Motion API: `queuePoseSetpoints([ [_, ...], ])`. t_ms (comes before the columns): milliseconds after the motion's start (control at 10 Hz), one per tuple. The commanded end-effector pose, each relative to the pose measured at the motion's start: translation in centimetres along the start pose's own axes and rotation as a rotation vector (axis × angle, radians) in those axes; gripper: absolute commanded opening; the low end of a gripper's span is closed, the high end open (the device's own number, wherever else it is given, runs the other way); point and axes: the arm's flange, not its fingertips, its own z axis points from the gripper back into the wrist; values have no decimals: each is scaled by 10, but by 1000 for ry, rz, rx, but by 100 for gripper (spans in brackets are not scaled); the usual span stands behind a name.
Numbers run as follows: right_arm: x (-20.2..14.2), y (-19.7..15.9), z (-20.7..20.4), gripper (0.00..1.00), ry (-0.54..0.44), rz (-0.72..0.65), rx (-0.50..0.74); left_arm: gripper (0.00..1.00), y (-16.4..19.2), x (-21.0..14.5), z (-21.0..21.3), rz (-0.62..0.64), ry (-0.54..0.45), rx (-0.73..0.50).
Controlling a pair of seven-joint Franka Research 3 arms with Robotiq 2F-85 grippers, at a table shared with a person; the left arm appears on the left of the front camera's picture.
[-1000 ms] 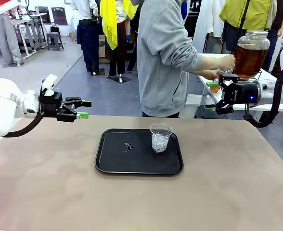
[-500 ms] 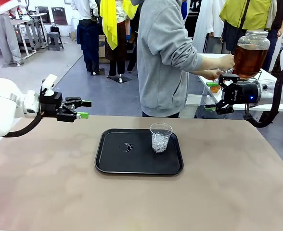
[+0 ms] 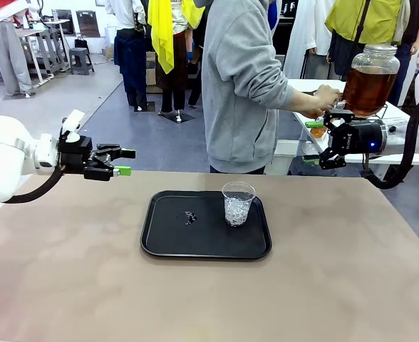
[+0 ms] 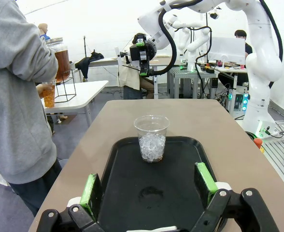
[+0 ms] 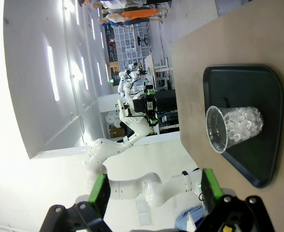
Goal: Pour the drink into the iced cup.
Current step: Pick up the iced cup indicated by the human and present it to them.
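The iced cup (image 3: 238,203), clear plastic and part full of ice, stands upright at the right of a black tray (image 3: 174,242). It also appears ahead of my open left gripper (image 4: 148,186) as the cup (image 4: 151,138), and sideways in the rolled right wrist view as the cup (image 5: 234,126). The amber drink fills a big glass dispenser jar (image 3: 370,82) on a white side table beyond the far right corner. A person in a grey hoodie holds a small cup (image 4: 49,94) of amber liquid at the jar's tap. My left gripper (image 3: 124,162) hovers open at the far left edge. My right gripper (image 3: 311,142) is open near the jar.
A small dark speck or puddle (image 3: 189,216) lies on the tray left of the cup. The person (image 3: 245,85) stands at the far edge behind the tray. The brown table (image 3: 209,299) is bare around the tray.
The person's hands have shifted slightly at the dispenser tap. Both arms, the tray and the iced cup have stayed put.
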Motion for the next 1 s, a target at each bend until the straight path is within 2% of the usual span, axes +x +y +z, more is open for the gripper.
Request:
queuePoseSetpoints([
  [0,0,2,0,100,-1,4,0,100,0,4,-1,7,8,3],
  [900,0,2,0,100,-1,4,0,100,0,4,-1,7,8,3],
])
